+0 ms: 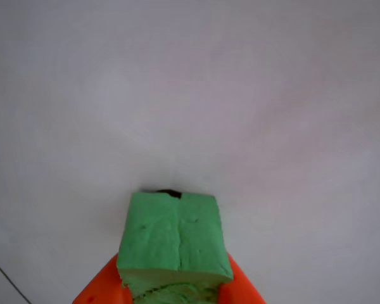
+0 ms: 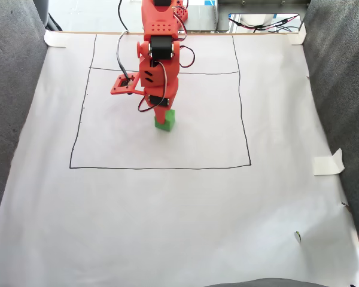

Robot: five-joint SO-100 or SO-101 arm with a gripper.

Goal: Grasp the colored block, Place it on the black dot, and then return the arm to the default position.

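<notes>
One block: the colored block [image 1: 175, 237] is seen as a bright green cube, its top face creased and dimpled like rough foam.
Handling: it is judged light, soft and slightly compressible; its matte, wrinkled skin should resist slipping, and crushing is a likelier risk than dropping.
Hold: the two opposite side faces, low and near the middle, are judged the best places to be gripped, and that is where the orange fingers [image 1: 95, 288] are seen.
Claw: the gripper [image 1: 171, 297] is closed against the cube, one finger on each flank, the cube being wider than either finger.
Position: in the fixed view the cube [image 2: 164, 120] is found inside the drawn rectangle, directly under the arm [image 2: 158, 57], at or very close to the paper; contact cannot be told.
Black dot: a sliver of the black dot [image 1: 171, 192] is seen just past the cube's far edge, mostly hidden by it.
Surface: white paper [image 2: 179, 203] is laid flat, smooth and matte, marked with thin dark lines and taped at the corners.
Arm material: hard orange printed plastic, with exposed wiring.
</notes>
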